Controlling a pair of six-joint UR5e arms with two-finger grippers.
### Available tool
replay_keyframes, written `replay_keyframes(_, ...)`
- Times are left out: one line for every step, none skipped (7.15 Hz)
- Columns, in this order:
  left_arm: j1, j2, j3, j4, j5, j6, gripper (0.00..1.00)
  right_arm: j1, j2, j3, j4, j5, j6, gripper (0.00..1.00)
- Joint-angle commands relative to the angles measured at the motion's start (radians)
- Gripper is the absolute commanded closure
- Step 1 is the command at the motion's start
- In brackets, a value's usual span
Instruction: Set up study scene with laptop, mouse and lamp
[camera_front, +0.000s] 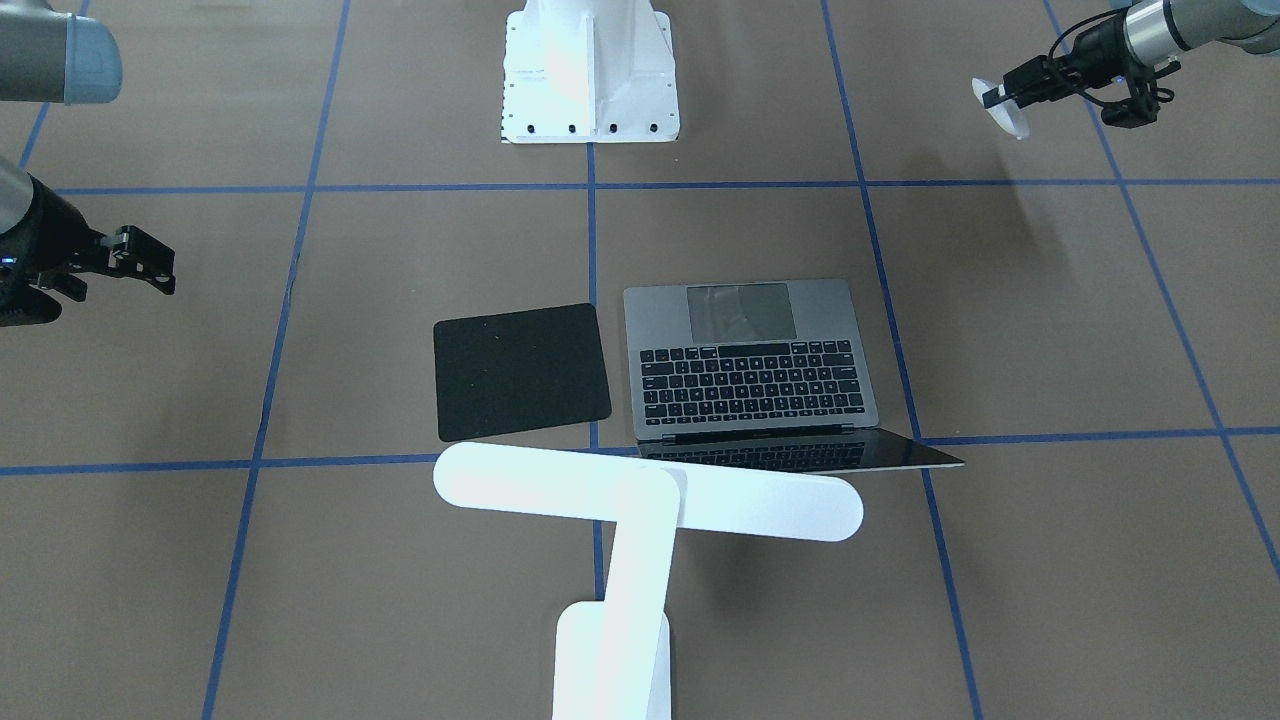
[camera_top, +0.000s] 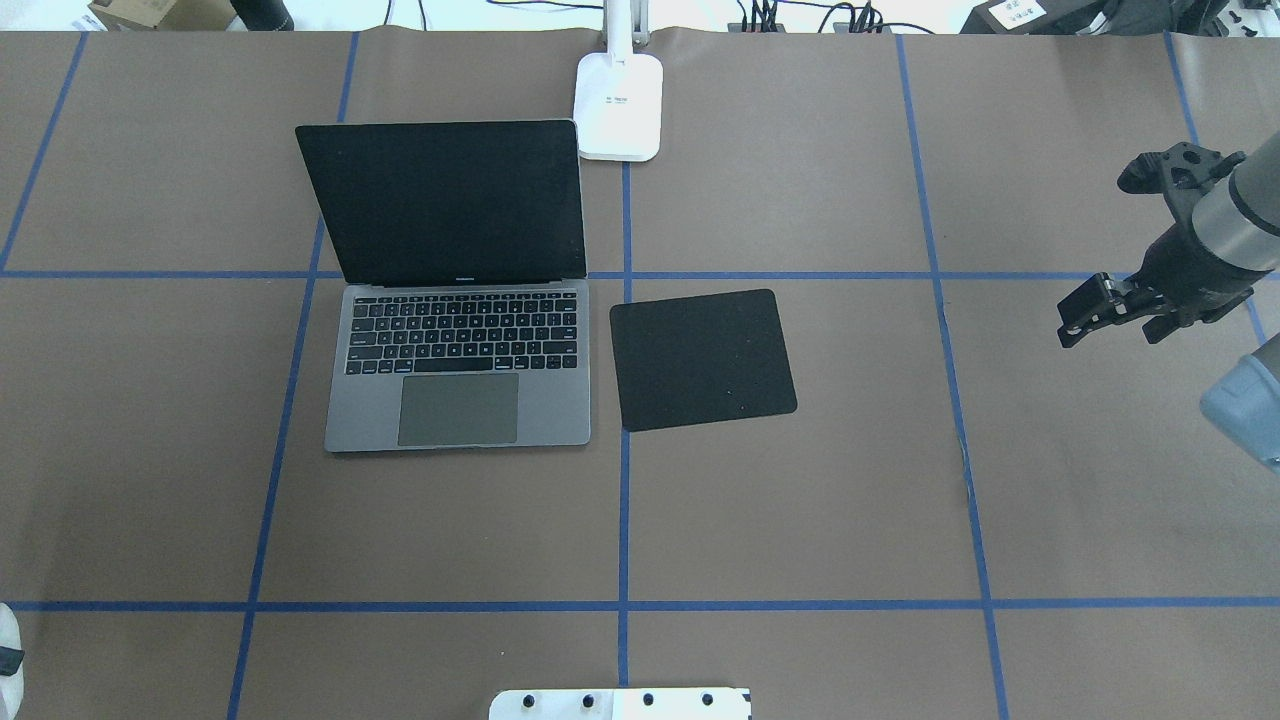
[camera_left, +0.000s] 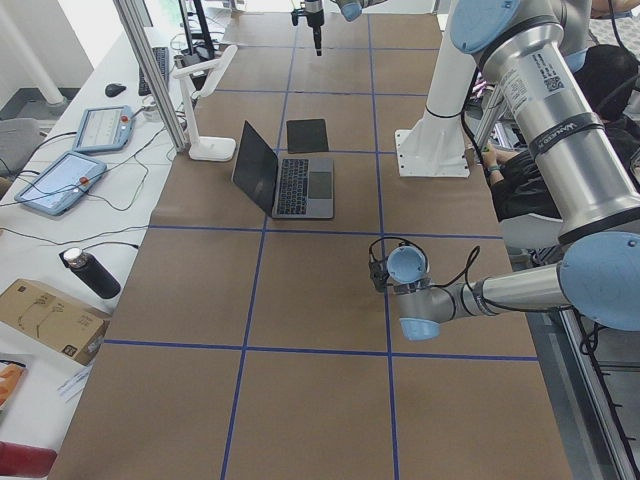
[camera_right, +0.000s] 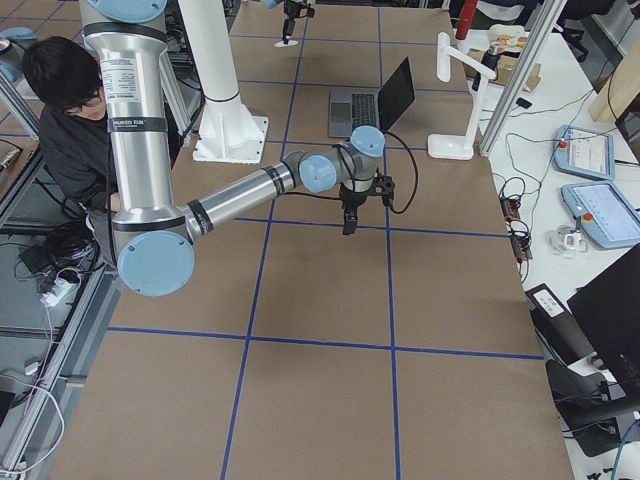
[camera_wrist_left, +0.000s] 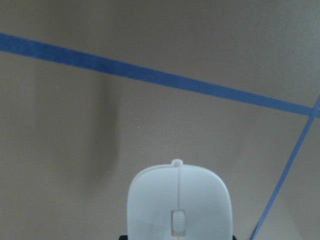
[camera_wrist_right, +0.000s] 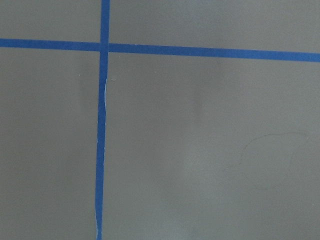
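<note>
Left gripper (camera_front: 1001, 97): clamped on the rear end of the mouse. It hangs over the table (camera_top: 800, 520) at the robot's far left, by the near edge. Only a sliver shows at the overhead view's bottom-left corner.
Mouse (camera_wrist_left: 178, 200): in the left gripper and off the tabletop, with its shadow lying apart from it on the brown paper. Top side faces the wrist camera, centre line and wheel showing, nose pointing away from the fingers. Well apart from the laptop and pad.
Laptop (camera_top: 455, 330): open, deck flat on the table, just left of the centre tape line in the overhead view. Trackpad end is toward the robot. Screen is dark and leans back toward the far edge.
Lamp (camera_front: 648, 495): base sits at the far table edge on the centre tape line, just beside the screen's far right corner. Arm is upright, with the bar head crosswise on top, above the table.
Pedestal (camera_front: 590, 75): white with a bolted plate, at the middle of the near edge.
Pad (camera_top: 702, 360): black and flat, just right of the laptop with a narrow gap, not touching. Slightly rotated against the tape grid.
Right gripper (camera_top: 1078, 325): in the air over the table's right side, well apart from the pad. Nothing is seen in it. How far the jaws are apart I cannot tell. Its wrist camera shows only brown paper and a blue tape cross.
</note>
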Motion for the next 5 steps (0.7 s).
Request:
replay_keyframes(-0.223,-0.105,-0.006,0.079,-0.168,-0.001,0.47,-0.003,0.001,-0.002,0.000,0.000,0.000,0.01)
replay_keyframes(-0.242,-0.109,-0.006,0.081,-0.181,-0.001,0.46,-0.005,0.009,-0.009,0.000,0.000,0.000,0.01)
replay_keyframes(-0.280,-0.118,-0.009,0.078,-0.182,0.009,0.47,-0.003,0.009,-0.012,0.000,0.000,0.000,0.01)
replay_keyframes(-0.336,-0.139,-0.009,0.077,-0.182,0.038,0.47,-0.003,0.011,-0.018,0.000,0.000,0.000,0.01)
replay_keyframes(-0.390,-0.144,-0.002,0.087,-0.182,0.149,0.47,-0.012,0.009,-0.020,0.000,0.001,0.002,0.01)
